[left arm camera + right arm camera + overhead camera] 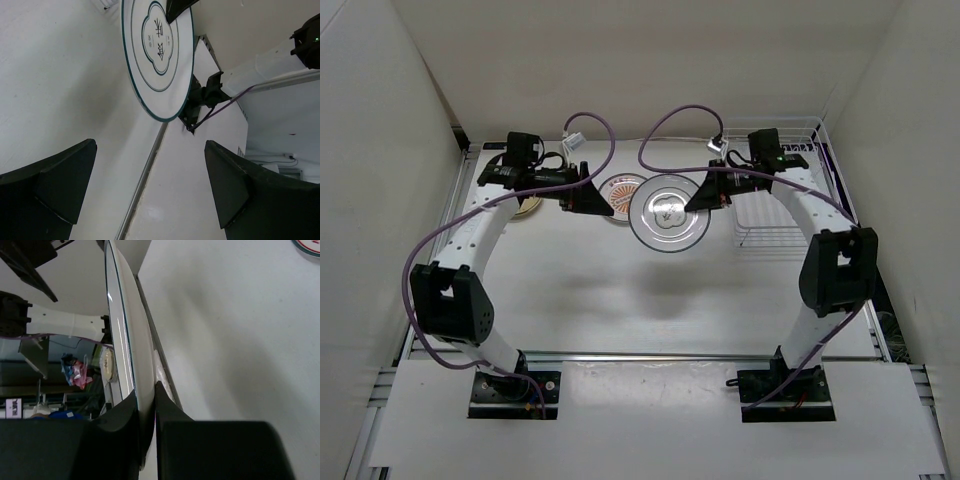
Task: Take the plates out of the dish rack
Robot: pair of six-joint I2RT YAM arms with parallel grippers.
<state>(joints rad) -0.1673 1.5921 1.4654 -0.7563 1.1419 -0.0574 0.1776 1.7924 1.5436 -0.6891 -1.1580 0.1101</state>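
Observation:
A large white plate [668, 213] with grey rings hangs above the middle of the table, gripped at its right rim by my right gripper [701, 200]. The right wrist view shows this plate [131, 335] edge-on, with the right gripper [146, 405] shut on it. From the left wrist the plate [157, 55] shows its ringed face. My left gripper [598, 200] stands open just left of it, and nothing lies between the left gripper's [150, 190] fingers. The white wire dish rack [775, 238] sits at the far right.
An orange-red patterned plate [621, 187] lies on the table, partly behind the held plate. Small cream plates [528, 206] rest at the left behind the left arm. Purple cables loop over the back of the table. White walls close in both sides.

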